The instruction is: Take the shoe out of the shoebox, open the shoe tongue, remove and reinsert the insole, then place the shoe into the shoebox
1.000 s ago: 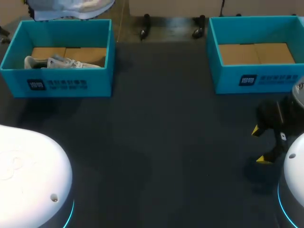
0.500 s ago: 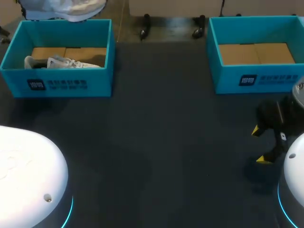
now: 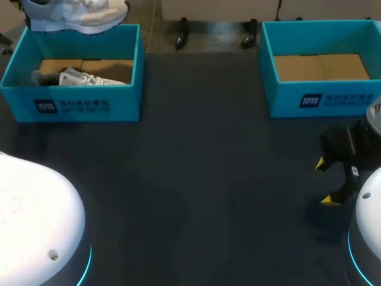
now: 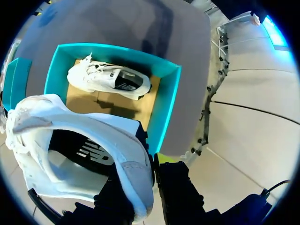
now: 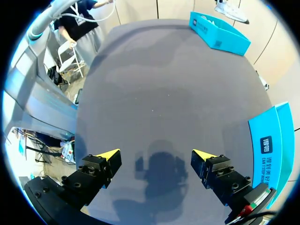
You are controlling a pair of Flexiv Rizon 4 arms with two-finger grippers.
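White shoe (image 3: 77, 13) in clenched left fingers (image 4: 180, 190) over the shoebox (image 3: 89, 106), farther into view than before; right fingers (image 5: 101, 168) spread, empty.

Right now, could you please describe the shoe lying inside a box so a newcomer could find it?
Find the teal shoebox far left on the table. The boxed shoe lies on its cardboard floor; the lifted shoe, also white, hangs above in the left gripper.

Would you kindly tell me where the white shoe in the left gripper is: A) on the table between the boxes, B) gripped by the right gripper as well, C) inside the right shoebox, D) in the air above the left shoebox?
D: the left gripper holds the white shoe by its heel above the left shoebox, where a second shoe lies.
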